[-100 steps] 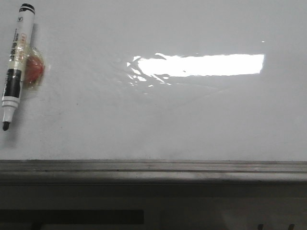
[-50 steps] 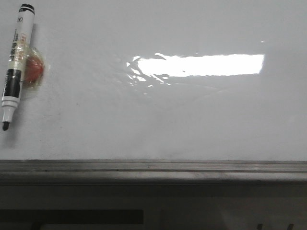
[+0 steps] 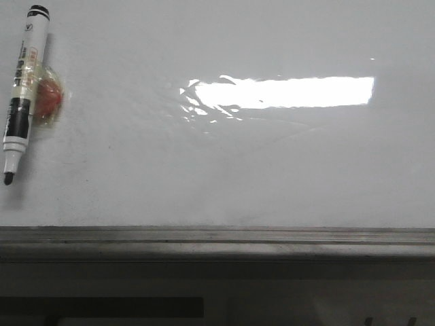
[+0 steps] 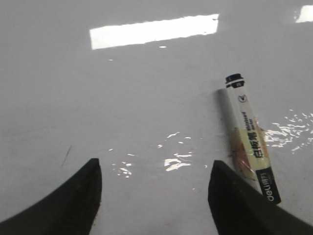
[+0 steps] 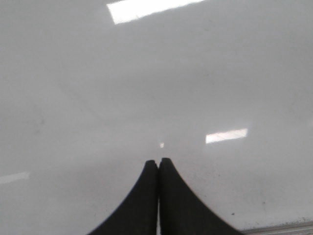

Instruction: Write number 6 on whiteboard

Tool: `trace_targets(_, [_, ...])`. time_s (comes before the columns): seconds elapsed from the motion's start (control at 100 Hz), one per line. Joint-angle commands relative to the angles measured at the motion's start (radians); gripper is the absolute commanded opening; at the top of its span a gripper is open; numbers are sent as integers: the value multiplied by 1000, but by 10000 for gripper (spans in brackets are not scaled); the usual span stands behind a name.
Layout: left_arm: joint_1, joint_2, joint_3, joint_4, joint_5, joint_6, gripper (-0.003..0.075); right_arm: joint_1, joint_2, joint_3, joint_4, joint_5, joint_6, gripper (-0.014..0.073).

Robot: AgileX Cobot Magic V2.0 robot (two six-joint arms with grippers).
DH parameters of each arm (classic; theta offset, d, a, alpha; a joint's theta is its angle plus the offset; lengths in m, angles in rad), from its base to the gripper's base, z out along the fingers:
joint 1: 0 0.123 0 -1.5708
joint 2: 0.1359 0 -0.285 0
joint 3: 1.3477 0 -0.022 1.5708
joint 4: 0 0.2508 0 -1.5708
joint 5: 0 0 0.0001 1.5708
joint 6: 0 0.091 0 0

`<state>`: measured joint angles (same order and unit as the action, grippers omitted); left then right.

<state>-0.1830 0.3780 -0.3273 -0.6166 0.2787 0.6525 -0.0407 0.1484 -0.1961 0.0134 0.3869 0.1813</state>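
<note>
you have nothing written yet: the whiteboard shows no number 6 anywhere in the front view, only a bright glare bar and faint smudges, so the whole stroke is left to do, and before it the pickup of the marker. the marker lies flat on the board with its cap off and its dark tip bare, and a small red lump wrapped in clear tape is stuck to its side. in the left wrist view your left gripper hangs over the board with its fingers spread wide and nothing between them; the marker lies just outside one finger, its black end touching or passing under that finger's edge, and its barrel runs away from the hand at a slant, so it is beside the gap, not in it. i judge you must shift the hand sideways toward the marker and line the fingers across the barrel before closing. your right gripper has its fingers pressed together with nothing held, over a bare part of the board, and no marker shows in that view, so it is well apart from the tool. the rail runs along the board's near edge, clear of both hands.
</note>
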Motion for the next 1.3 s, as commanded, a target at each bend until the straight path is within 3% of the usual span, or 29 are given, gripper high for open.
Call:
trace_targets(0.0, [-37, 29, -24, -33, -110, 27, 443, 2, 19, -31, -13, -70, -9, -64])
trace_targets(0.18, [-50, 39, -24, -33, -171, 27, 443, 2, 19, -31, -13, -66, -9, -64])
trace_targets(0.82, [-50, 39, -34, -130, -91, 27, 443, 2, 19, -31, -13, -66, -9, -64])
trace_targets(0.89, [-56, 39, -34, -43, -98, -13, 443, 2, 19, -31, -13, -66, -9, -64])
trace_targets(1.05, [-131, 39, -31, 394, -185, -469, 443, 2, 19, -31, -13, -66, -9, -64])
trace_targets(1.13, [-188, 39, -20, 530, -232, -591, 443, 2, 19, -31, -13, -66, -9, -64])
trace_targets(1.291, [-297, 50, -5, 553, -237, -630, 443, 2, 19, -31, -13, -66, -9, -64])
